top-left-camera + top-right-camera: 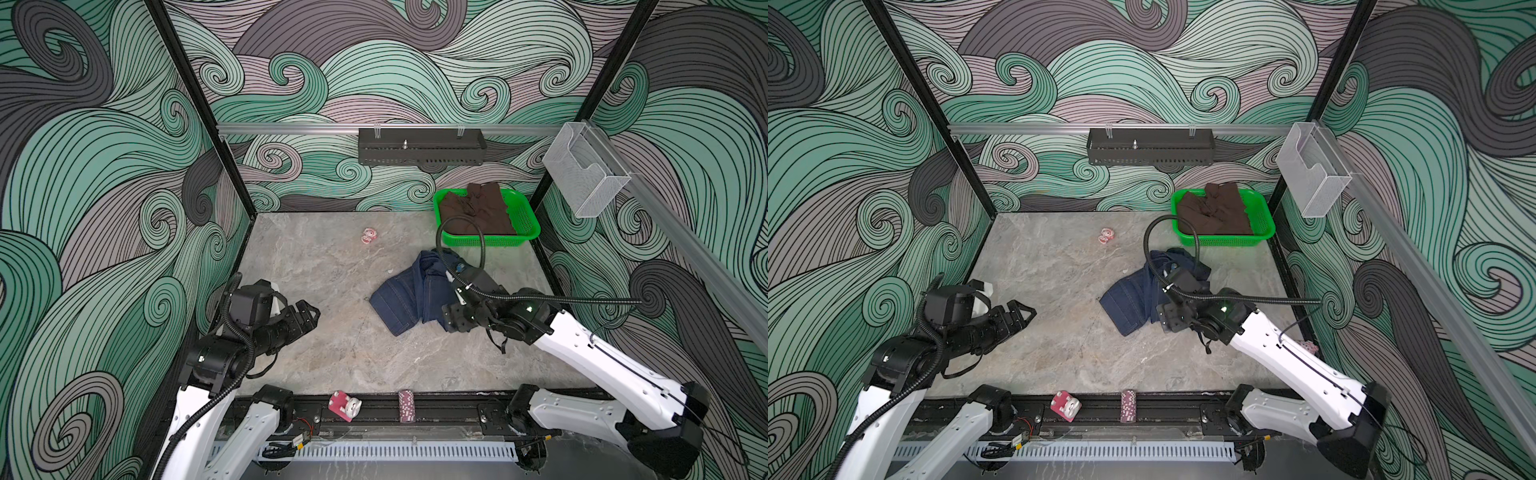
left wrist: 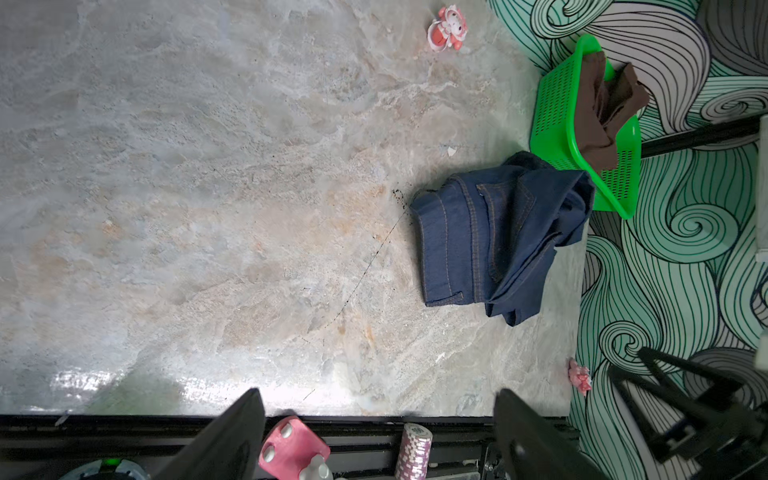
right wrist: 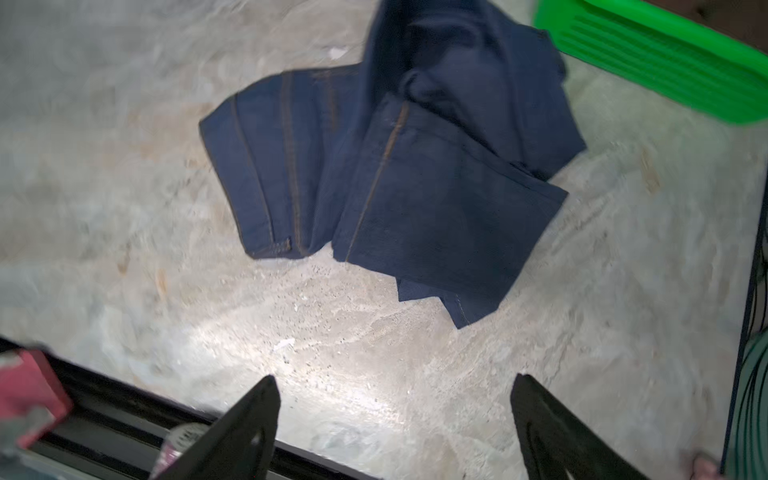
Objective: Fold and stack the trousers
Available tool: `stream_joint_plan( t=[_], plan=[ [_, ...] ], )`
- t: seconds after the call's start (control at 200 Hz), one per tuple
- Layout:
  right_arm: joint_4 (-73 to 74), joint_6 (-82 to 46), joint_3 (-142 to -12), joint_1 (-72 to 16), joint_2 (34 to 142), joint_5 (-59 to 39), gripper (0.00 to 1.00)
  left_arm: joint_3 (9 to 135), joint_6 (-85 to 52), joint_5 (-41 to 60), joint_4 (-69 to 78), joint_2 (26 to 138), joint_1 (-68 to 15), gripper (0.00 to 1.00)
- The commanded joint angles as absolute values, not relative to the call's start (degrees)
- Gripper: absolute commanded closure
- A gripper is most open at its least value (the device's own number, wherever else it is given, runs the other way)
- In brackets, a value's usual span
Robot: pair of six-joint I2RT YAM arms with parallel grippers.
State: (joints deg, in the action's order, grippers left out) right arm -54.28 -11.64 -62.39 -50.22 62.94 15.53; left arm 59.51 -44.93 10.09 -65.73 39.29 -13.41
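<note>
so the trousers (image 1: 409,297) are sitting near the middle of the table (image 1: 332,353), just a little to the right. they're bunched into a rough folded bundle. the end toward the middle of the table lies fairly flat, with the orange-ish stitching showing, and the end toward the far right corner is rumpled up. that end is just beside the green basket (image 1: 530,224), which sits in the far right corner with some brown cloth (image 1: 478,208) piled in it. can't tell if the denim actually touches the basket wall.

in both top views the right arm (image 1: 590,345) reaches in over the right part of the bundle and hides it. from the right wrist view the right jaws are spread wide with nothing between them, just bare table, and the trousers are a bit beyond the tips, not touched.

the left arm (image 1: 232,345) is over by the left edge of the table, well apart from the trousers. the left jaws are wide open too, with nothing in them.

other stuff: a little pink and white toy (image 1: 369,235) lies near the far edge. a pink block (image 1: 344,406) and a stack of chips (image 1: 406,406) sit on the black rail (image 1: 449,409) along the near edge.
</note>
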Motion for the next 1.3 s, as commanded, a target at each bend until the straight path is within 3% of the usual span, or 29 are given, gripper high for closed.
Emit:
stream_joint_plan(
  t=[0.0, 0.245, 0.435, 0.846, 1.296],
  plan=[
    [-45.5, 11.7, -58.5, -54.7, 58.5, 13.7, 0.10, 58.5, -51.3, 10.5, -63.5, 40.5, -13.8, 0.12],
    [-32.7, 36.9, -44.6, -59.1, 52.6, 11.1, 0.05, 54.8, -53.8, 17.0, -57.3, 41.6, -13.8, 0.12],
    [-27.3, 40.9, -43.0, -61.6, 60.6, 15.0, 0.07, 56.5, -52.4, 22.0, -57.8, 42.8, -13.7, 0.12],
    [-12.4, 45.1, -40.9, -61.9, 76.3, 16.1, 0.14, 53.8, -54.1, 20.8, -56.3, 38.3, -13.7, 0.12],
    [-5.1, 46.6, -42.3, -57.7, 85.8, 15.5, 0.18, 57.4, -51.8, 19.0, -56.9, 40.4, -13.4, 0.11]
  ],
)
